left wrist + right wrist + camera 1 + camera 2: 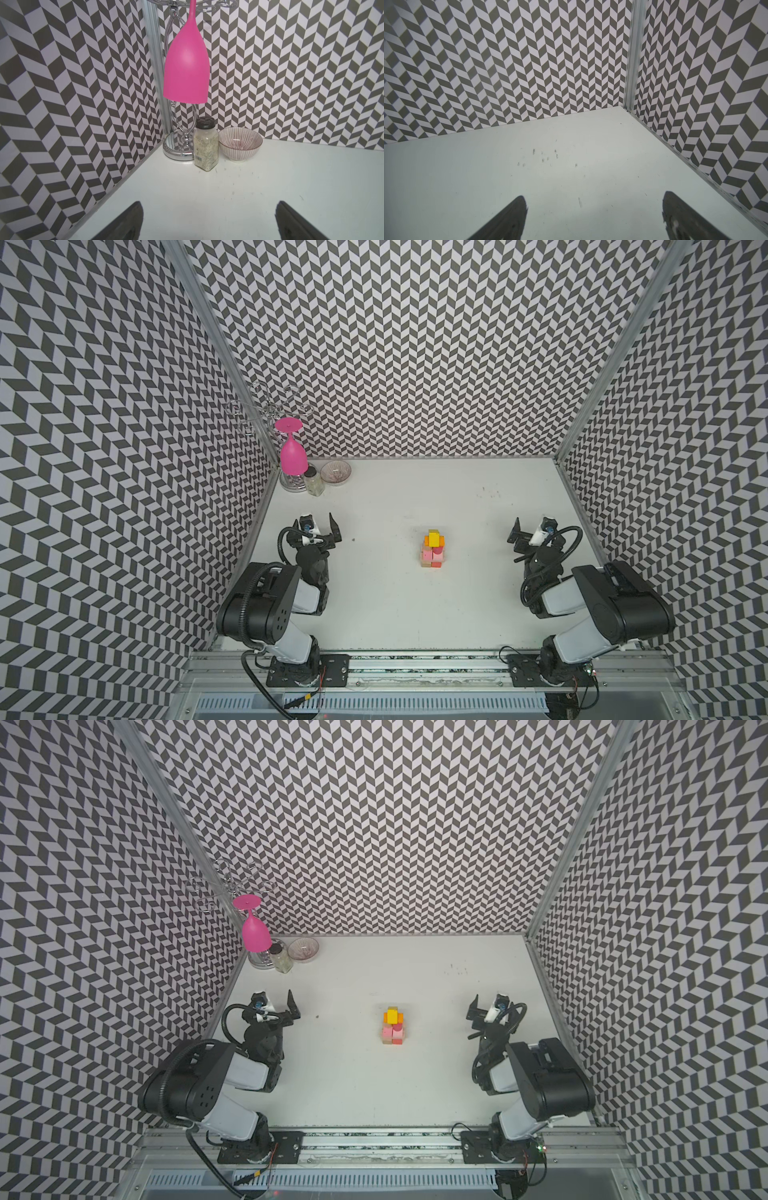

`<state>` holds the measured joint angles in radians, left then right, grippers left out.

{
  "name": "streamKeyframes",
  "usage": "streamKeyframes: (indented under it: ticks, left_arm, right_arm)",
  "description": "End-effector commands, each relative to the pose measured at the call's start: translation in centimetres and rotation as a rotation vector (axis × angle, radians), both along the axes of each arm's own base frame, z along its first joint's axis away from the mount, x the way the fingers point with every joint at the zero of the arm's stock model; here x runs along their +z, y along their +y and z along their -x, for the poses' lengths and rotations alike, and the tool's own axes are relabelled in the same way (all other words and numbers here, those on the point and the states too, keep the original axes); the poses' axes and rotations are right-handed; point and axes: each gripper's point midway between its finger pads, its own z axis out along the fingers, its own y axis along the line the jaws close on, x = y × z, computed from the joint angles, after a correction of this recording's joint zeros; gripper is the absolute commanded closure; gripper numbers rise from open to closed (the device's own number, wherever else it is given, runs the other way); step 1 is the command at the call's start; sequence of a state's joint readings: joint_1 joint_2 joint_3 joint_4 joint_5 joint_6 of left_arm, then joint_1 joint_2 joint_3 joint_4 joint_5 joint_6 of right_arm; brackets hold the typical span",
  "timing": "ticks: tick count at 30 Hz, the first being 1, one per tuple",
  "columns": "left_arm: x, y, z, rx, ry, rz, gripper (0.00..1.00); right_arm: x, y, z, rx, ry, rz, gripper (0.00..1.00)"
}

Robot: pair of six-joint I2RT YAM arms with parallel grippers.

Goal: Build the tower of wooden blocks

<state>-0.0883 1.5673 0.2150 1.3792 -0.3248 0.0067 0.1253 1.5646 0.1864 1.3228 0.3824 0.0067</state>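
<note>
Front edge of the table (395, 614): both arms are seen folded back, one at each side.

Left gripper (321, 531): held above the table near the left wall, jaws spread wide apart, nothing gripped. In the left wrist view only bare table is seen between the two fingers (133, 222).

Right gripper (530, 533): held near the right wall, jaws likewise spread wide and empty. In the right wrist view a scuffed patch of table is seen beyond the fingers (679, 218).

Tower (433, 549): found standing about mid-table in both top views, between the two grippers and well apart from each. Tan, pink and red pieces are noted at the bottom, orange above, and a yellow block (434, 538) on top. It is touched by neither gripper.

Far left corner: a chrome stand (178, 154) is placed against the wall post, and a pink goblet (186, 68) is hung from it upside down. A dark-lidded jar (206, 145) of pale grains is set just in front of the stand's base. A striped bowl (240, 145) is set just beside the jar
</note>
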Motion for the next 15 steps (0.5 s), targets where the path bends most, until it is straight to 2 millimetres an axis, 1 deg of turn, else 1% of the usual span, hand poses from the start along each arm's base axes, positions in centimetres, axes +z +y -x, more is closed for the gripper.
streamKeyframes:
  ticks: [1,3,4,5,9,15]
  left_arm:
    - [-0.98,-0.23,-0.67,-0.05,0.052,0.032,0.0]
    - [-0.91,-0.18,-0.73,-0.063,0.042,0.033,0.0]
    - [-1.0,-0.11,-0.79,-0.067,0.048,0.038,0.0]
    - [-1.1,-0.13,-0.9,-0.072,0.057,0.041,0.0]
    - [-1.07,-0.12,-0.89,-0.074,0.053,0.038,0.0]
    - [-1.0,-0.13,-0.81,-0.073,0.051,0.037,0.0]
  right_arm:
    - [2.46,0.33,-1.04,0.025,-0.073,-0.017,0.0]
    - [2.27,0.28,-1.21,0.021,-0.073,-0.013,0.0]
    - [2.46,0.4,-0.81,0.03,-0.093,-0.008,0.01]
    - [2.1,0.36,-0.38,0.029,-0.092,-0.005,0.01]
    - [1.86,0.37,-0.69,0.028,-0.07,-0.006,0.0]
    - [2.03,0.32,-0.48,0.027,-0.085,-0.005,0.0]
